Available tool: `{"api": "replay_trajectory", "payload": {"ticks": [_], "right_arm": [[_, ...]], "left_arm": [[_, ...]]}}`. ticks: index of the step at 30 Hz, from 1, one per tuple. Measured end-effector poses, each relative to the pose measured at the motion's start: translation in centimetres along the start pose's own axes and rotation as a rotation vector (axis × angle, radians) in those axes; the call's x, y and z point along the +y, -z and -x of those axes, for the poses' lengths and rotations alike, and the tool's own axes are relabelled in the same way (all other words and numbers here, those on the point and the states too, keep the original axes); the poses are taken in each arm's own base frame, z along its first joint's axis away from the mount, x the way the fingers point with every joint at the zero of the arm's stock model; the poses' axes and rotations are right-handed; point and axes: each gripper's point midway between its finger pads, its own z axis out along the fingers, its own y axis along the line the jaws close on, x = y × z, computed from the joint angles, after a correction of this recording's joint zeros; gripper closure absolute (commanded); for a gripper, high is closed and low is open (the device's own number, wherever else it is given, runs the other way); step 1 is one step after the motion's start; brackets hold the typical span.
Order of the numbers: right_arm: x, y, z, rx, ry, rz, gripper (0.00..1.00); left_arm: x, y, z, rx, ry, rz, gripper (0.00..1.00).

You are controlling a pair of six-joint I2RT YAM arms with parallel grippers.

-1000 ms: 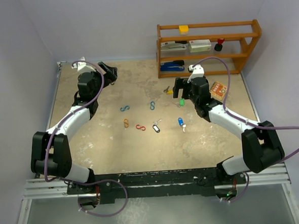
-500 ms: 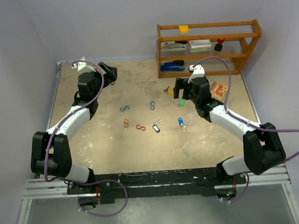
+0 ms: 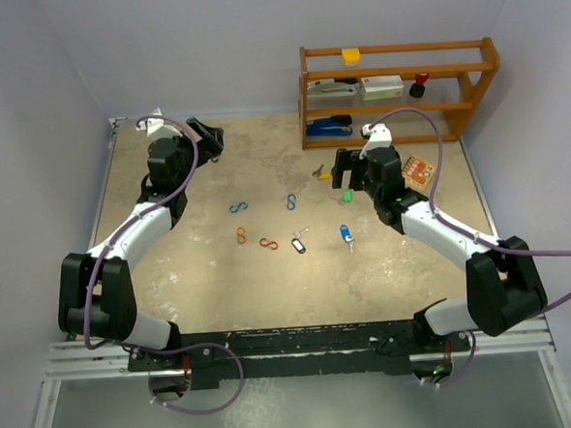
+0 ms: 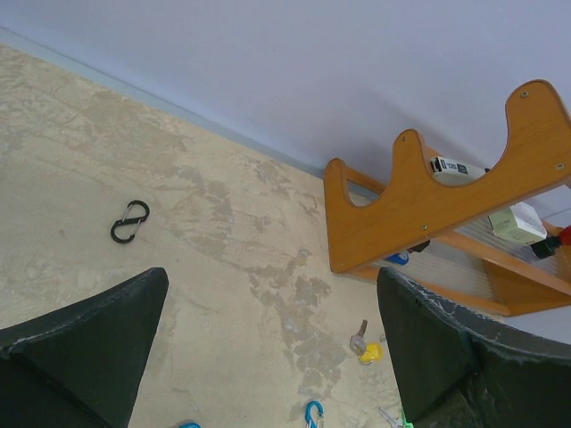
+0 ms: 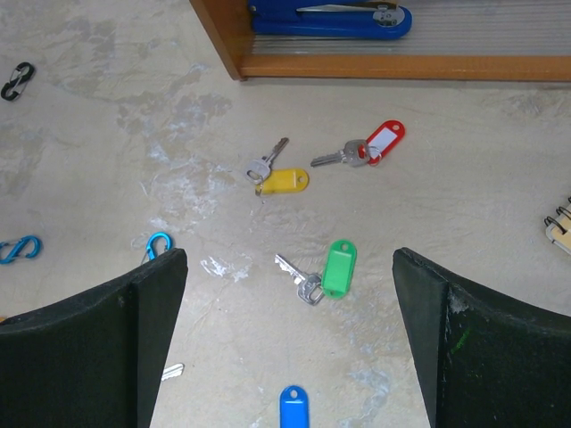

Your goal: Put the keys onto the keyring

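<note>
Several keys lie on the table. In the right wrist view these are a green-tagged key (image 5: pixel 326 272), a yellow-tagged key (image 5: pixel 278 178), a red-tagged key (image 5: pixel 370 147) and a blue tag (image 5: pixel 293 406). In the top view I see the green (image 3: pixel 347 197), yellow (image 3: pixel 321 174), blue (image 3: pixel 345 234) and black-tagged (image 3: pixel 298 242) keys. My right gripper (image 5: pixel 290 339) is open and empty, hovering over the green-tagged key. My left gripper (image 3: pixel 208 139) is open and empty at the far left of the table. I cannot make out a plain keyring.
S-shaped clips lie mid-table: two blue (image 3: pixel 238 207) (image 3: pixel 291 202), one orange (image 3: pixel 240 236), one red (image 3: pixel 268 242). A black clip (image 4: pixel 130 221) lies ahead of the left gripper. A wooden shelf (image 3: pixel 393 76) holding a blue stapler (image 5: pixel 330 18) stands at the back right, with an orange notepad (image 3: pixel 417 172) beside it.
The right arm's elbow has shifted very slightly to the right. The left arm and the things on the table have not moved.
</note>
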Motion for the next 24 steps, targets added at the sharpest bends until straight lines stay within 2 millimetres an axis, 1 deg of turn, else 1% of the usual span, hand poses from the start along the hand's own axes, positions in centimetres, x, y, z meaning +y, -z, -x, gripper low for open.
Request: {"api": "replay_trajectory", "payload": {"ticks": [3,4,9,10,13,16,18,20,22,24], "right_arm": [[-0.1,0.0,-0.2,0.01,0.002,-0.003,0.0],[-0.1,0.1,-0.2,0.011,0.002,-0.004,0.0],[-0.1,0.0,-0.4,0.02,0.004,-0.005,0.0],[0.0,-0.3,-0.3,0.033,0.007,-0.008,0.0],[0.2,-0.8,0.1,0.033,0.007,-0.009,0.0],[0.2,-0.9,0.0,0.036,0.007,-0.008,0.0],[0.2,-1.0,-0.2,0.043,0.009,-0.01,0.0],[0.1,-1.1,-0.4,0.053,0.011,-0.013,0.0],[0.1,-1.2,-0.6,0.06,0.012,-0.015,0.0],[0.1,-1.2,-0.6,0.061,0.012,-0.015,0.0]], "left_arm": [[0.2,0.0,-0.1,0.003,-0.001,0.008,0.04],[0.3,0.1,-0.3,0.01,-0.001,0.015,0.06],[1.4,0.3,-1.4,0.056,-0.031,0.057,0.07],[1.9,0.5,-2.1,0.081,-0.049,0.077,0.08],[1.8,0.8,-3.8,0.123,-0.083,0.098,0.1],[1.4,0.8,-6.7,0.194,-0.142,0.114,0.13],[1.5,0.6,-8.5,0.239,-0.178,0.134,0.16],[2.0,0.3,-10.1,0.287,-0.215,0.16,0.18],[3.0,0.3,-11.0,0.329,-0.245,0.193,0.18],[3.8,0.5,-11.6,0.355,-0.261,0.22,0.18]]}}
